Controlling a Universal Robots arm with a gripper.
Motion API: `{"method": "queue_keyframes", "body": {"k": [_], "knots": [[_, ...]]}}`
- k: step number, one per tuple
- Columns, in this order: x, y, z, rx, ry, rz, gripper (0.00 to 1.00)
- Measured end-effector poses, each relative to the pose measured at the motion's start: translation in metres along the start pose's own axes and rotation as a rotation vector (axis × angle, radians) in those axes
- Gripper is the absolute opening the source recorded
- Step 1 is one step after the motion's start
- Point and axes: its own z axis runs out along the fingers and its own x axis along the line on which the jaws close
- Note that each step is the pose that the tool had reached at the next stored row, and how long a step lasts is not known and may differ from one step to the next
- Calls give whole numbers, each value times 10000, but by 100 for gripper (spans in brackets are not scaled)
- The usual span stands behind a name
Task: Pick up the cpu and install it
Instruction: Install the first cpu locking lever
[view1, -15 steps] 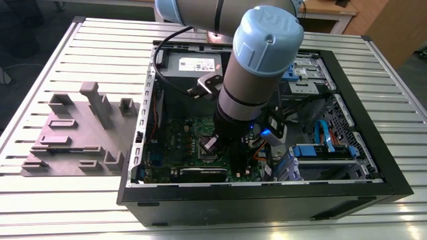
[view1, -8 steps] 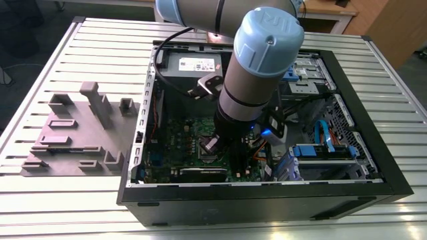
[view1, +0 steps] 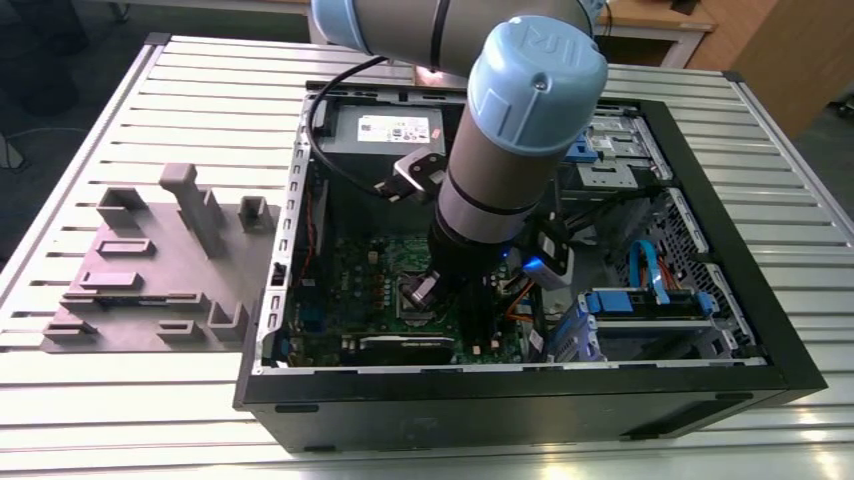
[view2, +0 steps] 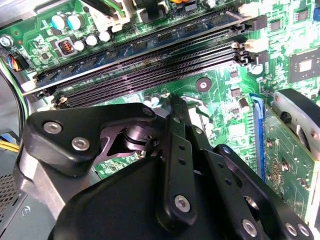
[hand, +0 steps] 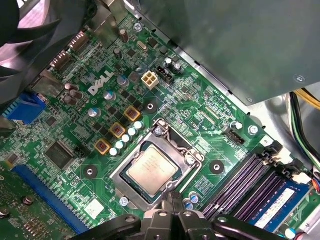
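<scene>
On the exterior view's left, a grey plastic tray (view1: 147, 275) with raised blocks lies on the slatted metal tabletop (view1: 80, 120). Just to its right stands an open black computer case (view1: 534, 400), with a green circuit board (view1: 347, 280) on its floor. The robot arm (view1: 514, 130) reaches down into the case from the far side, over the middle of the board.

In the first wrist view the chip (hand: 151, 167) is a small flat square with a silvery-grey metal top and a darker, greenish rim. It lies level inside the metal-framed socket (hand: 155, 167) on the board, with a row of small round capacitors (hand: 125, 140) beside the frame and dark memory slots (hand: 247, 185) further off.

The hand (hand: 172, 200) hangs just over the socket's edge, close to the chip. Its black fingers (view2: 176, 130) meet at a narrow tip in both wrist views, pressed together and gripping nothing.

At the exterior view's right, blue drive brackets (view1: 641, 300) fill the case's near corner.
</scene>
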Motion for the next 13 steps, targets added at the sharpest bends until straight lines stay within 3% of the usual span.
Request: {"method": "queue_keyframes", "body": {"k": [13], "knots": [[-27, -20, 17, -11, -15, -25, 10]]}}
